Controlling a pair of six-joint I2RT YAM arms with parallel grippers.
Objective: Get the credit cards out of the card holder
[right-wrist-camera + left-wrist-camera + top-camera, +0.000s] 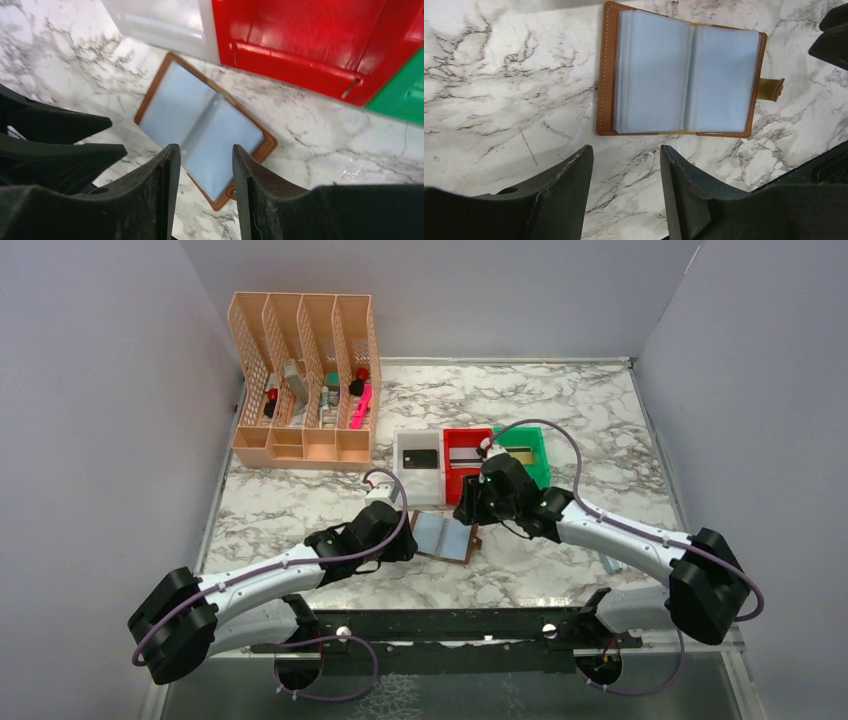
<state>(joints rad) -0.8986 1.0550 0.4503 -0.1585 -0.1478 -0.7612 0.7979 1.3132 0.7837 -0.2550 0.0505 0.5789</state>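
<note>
On the glossy veined marble table (600,420) the job looks nearly finished: three rigid plastic bins (462,487) each hold one of the flat credit cards (420,456) (black, silvery and gold, as far as the overhead view shows). The card holder (684,75) lies splayed open just in front of them, stitched tan leather around soft, cloudy blue-grey sleeves that look empty. The left gripper (625,152) and right gripper (204,149) hover beside it, jaws spread, pinching nothing. The next move probably means leafing through the stacked sleeves for a hidden card. The little snap tab (772,89) pokes out unfastened.
</note>
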